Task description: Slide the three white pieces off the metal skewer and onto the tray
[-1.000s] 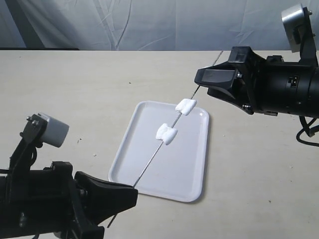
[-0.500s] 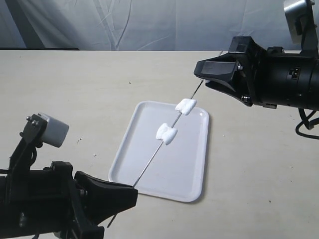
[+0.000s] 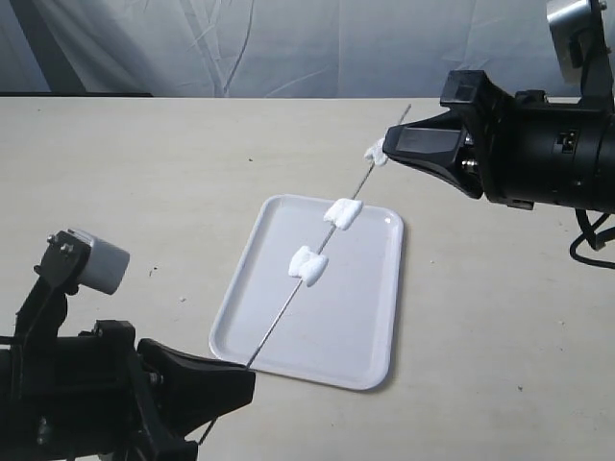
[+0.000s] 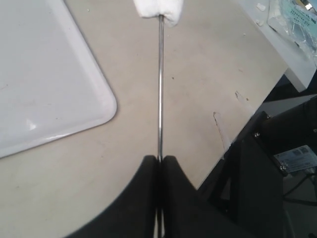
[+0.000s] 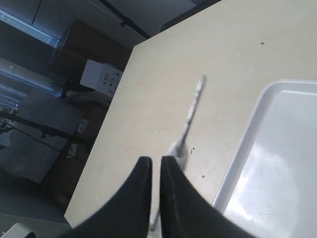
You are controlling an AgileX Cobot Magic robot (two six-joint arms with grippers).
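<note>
The metal skewer (image 3: 279, 322) slants over the tray (image 3: 336, 336) from lower left to upper right. My left gripper (image 3: 252, 370) is shut on its lower end, and the left wrist view shows the jaws of the left gripper (image 4: 159, 157) pinched on the skewer (image 4: 160, 89). Two white pieces (image 3: 342, 212) (image 3: 307, 266) sit on the rod above the tray. The third white piece (image 3: 375, 152) rests at the tip of my right gripper (image 3: 387, 144). In the right wrist view, the right gripper (image 5: 155, 158) stands closed to a slit around the skewer (image 5: 195, 101), with that piece (image 5: 179, 148) beside one finger.
A beige table carries the tray, and a white cloth backdrop hangs behind it. The table's edge and a black frame (image 4: 277, 163) lie near the left gripper. Boxes (image 5: 99, 79) stand beyond the table's far edge.
The right gripper's jaws have closed around the skewer. The skewer and its two pieces have shifted down-left toward the left gripper. The third piece has come into view at the right gripper's tip.
</note>
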